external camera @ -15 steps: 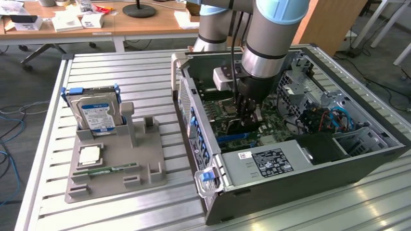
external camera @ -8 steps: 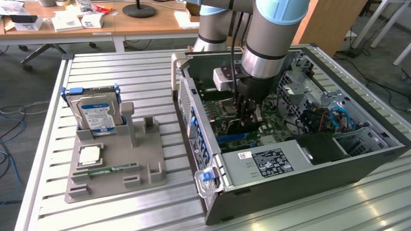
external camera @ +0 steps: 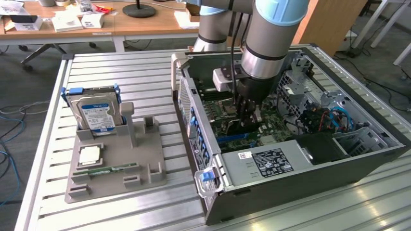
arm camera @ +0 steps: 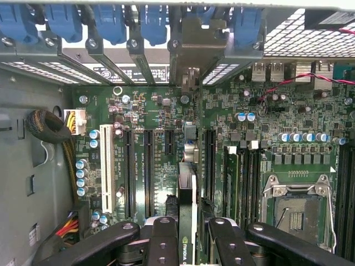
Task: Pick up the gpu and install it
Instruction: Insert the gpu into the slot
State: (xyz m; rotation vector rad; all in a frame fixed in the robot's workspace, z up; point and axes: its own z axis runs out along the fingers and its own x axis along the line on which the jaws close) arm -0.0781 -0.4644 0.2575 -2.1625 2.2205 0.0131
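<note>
Black jointed fingers (arm camera: 165, 244), matte and studded with round rivets, are closed from both sides on the gpu (arm camera: 187, 194), which shows edge-on as a thin dark card with a small green logo on its upper rim. The card stands upright over the green motherboard (arm camera: 161, 111), in line with the long black expansion slots and well to the right of a white slot (arm camera: 108, 172). Its far end meets a bent grey metal bracket (arm camera: 191, 50) at the row of perforated slot covers under glossy blue clips (arm camera: 111, 22). Whether its edge is fully down in a slot I cannot tell.

A square steel-framed processor socket (arm camera: 297, 205) lies nearby on the board.

From the exterior view, the grey-and-blue arm (external camera: 273, 38) reaches straight down into the open dark computer case (external camera: 308, 178), which lies on a ribbed aluminium tabletop (external camera: 128, 67). On the exterior view's left, a grey plastic holder (external camera: 147, 159) carries a silver hard drive (external camera: 96, 113) and a slim green memory stick (external camera: 106, 169).
</note>
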